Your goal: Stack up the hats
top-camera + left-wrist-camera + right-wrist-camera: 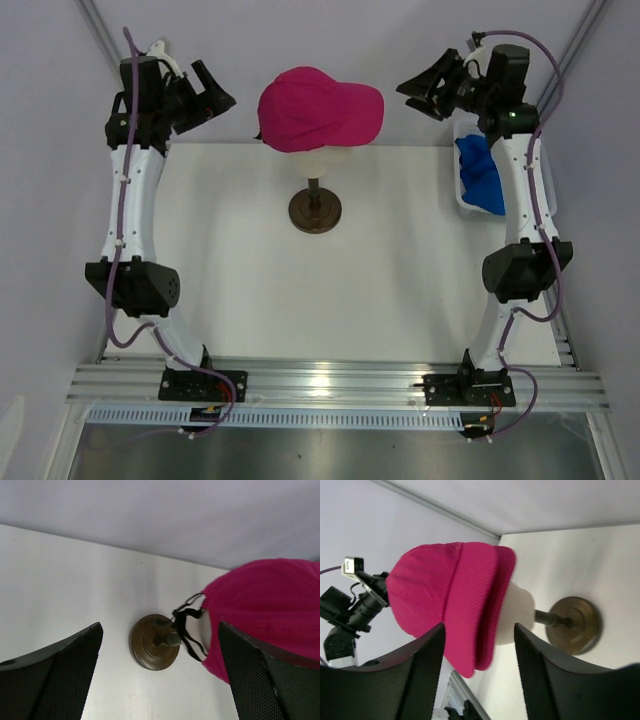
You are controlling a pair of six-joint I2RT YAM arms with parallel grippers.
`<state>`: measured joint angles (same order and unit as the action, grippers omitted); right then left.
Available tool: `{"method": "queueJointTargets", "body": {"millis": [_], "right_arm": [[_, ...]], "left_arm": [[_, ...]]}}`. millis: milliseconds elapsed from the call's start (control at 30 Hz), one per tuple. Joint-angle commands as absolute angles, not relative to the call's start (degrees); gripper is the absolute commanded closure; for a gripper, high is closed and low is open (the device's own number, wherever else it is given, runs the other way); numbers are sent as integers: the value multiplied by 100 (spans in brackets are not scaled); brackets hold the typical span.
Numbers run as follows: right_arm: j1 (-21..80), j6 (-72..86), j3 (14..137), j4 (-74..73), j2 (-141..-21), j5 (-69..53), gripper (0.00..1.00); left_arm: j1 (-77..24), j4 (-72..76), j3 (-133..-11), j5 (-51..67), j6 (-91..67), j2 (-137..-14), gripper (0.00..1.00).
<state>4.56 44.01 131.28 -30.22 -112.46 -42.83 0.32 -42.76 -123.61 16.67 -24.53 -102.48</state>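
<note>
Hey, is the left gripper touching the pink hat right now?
Apart. The top view shows bare background between the open left gripper and the pink hat on the mannequin head.

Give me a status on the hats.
Left claw open, right claw open, both empty. Pink hat on mannequin head; blue hat in basket. Nothing blocking.
</note>
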Motion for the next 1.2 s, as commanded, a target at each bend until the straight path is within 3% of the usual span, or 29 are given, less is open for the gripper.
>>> {"method": "queueJointTargets", "body": {"millis": [0,167,400,600,800,1167], "right_arm": [[36,3983,13228,-3400,-10794,-4255,38],[-1159,3367,12824,-4279,-10495,-3403,27],[-2257,2891,11129,-4474,-10020,-1846,12],[-3040,3444,8810,-3649,-9256,-1485,11],[-3085,3937,7026,-2192,-8360,-1144,10],[-3094,3638,6908,-1152,-8832,-1152,19]], "left_arm": [[403,-4780,-12402,1460,-2637,-10003,1],[746,-4676,-11289,1432,-2549,-9327,0],[861,-4474,-10303,1468,-2250,-7938,1],[861,-4026,-9124,1459,-2268,-6804,1],[861,-3824,-8491,1529,-2180,-6469,1],[861,-3481,-7981,1846,-2285,-6662,1]]}}
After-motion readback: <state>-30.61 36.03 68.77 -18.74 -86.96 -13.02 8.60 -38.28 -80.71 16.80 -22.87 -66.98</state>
